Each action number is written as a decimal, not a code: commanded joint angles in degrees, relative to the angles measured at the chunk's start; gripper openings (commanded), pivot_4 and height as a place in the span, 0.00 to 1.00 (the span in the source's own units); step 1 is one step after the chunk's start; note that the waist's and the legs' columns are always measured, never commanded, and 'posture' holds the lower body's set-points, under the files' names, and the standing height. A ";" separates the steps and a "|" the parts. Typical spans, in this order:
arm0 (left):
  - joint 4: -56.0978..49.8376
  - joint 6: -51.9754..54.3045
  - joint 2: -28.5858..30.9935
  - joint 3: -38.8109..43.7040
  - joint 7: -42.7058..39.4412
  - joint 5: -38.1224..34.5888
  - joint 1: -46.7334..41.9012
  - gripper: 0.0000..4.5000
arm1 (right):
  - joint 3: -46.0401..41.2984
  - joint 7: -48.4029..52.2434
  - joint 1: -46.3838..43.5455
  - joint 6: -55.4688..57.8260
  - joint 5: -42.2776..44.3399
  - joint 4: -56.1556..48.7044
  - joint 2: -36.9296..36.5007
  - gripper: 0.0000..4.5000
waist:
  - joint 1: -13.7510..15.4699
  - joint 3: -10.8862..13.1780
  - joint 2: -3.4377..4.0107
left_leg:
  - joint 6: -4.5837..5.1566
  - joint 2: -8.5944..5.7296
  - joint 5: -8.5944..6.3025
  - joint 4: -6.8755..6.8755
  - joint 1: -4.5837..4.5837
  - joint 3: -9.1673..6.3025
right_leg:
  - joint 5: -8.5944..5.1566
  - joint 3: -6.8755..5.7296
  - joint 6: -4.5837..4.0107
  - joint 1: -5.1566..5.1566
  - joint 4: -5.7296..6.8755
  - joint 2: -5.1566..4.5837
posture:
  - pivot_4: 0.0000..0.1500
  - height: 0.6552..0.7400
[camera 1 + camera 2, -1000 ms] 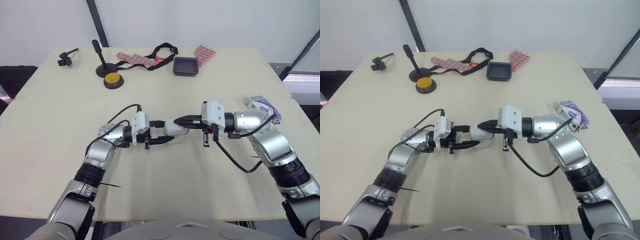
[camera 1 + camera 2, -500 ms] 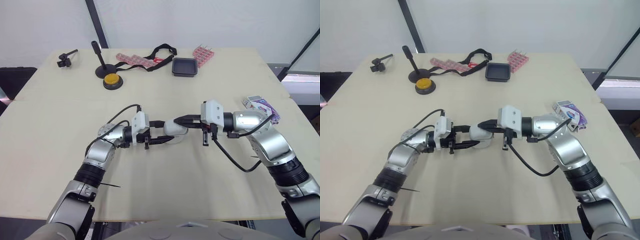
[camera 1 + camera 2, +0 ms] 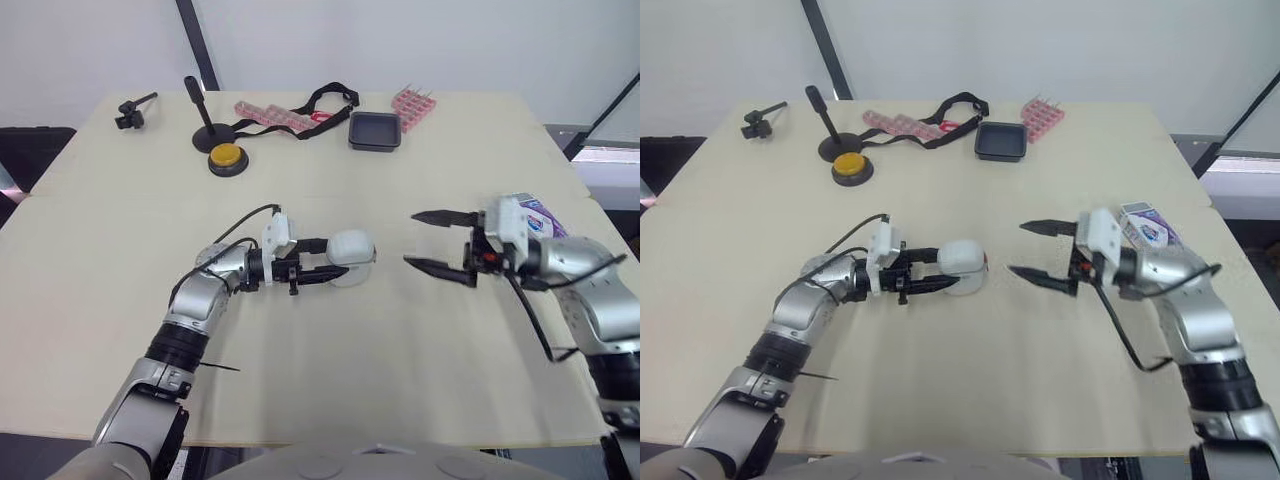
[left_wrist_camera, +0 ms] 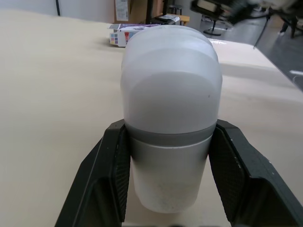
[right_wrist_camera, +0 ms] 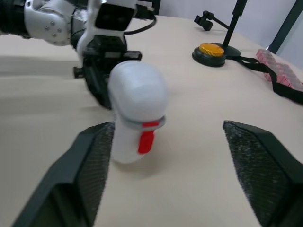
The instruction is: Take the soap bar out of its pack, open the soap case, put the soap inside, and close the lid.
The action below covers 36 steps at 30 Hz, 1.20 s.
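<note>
— Black left fingers (image 4: 106, 179) press on the grey lower half of the soap case (image 3: 962, 266), one on each flank, so the left jaws are clenched on it. The right jaws are spread wide and hold nothing. Their tips aim at the case across a bare strip of tabletop (image 3: 120, 300).

— Case orientation?

— Its long axis stands upright, across the left fingers, domed end up. The lid is down on the base. The red latch (image 5: 147, 142) sits on the side that faces the right jaws. Whether the case rests on the tabletop or hangs just above it cannot be told.

— And the soap?

— The soap pack (image 3: 530, 212) lies near the tabletop's right edge, just beside the right wrist, behind the right jaws and well apart from the case. It is too small in view to say whether it is opened. Judgement: the right arm is the free one and the nearer to the pack. The pack lies behind its jaws and the case ahead. Unpacking appears not yet done, so the arm likely must turn back toward the pack, or else work the latch first.

— Risk?

— The latch is small. An off-centre pinch could twist the case in the left grip.
</note>
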 commanded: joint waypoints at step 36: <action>-1.05 67.41 4.46 2.65 21.38 -17.74 -7.06 1.00 | -0.80 2.09 10.69 -3.07 1.91 -2.37 -1.54 1.00 | 0.23 -0.04 0.11 | 0.07 -0.25 0.06 -0.03 0.12 -0.09 | -0.10 -0.05 -0.17 0.32 -0.28 -0.11 | 1.00 0.87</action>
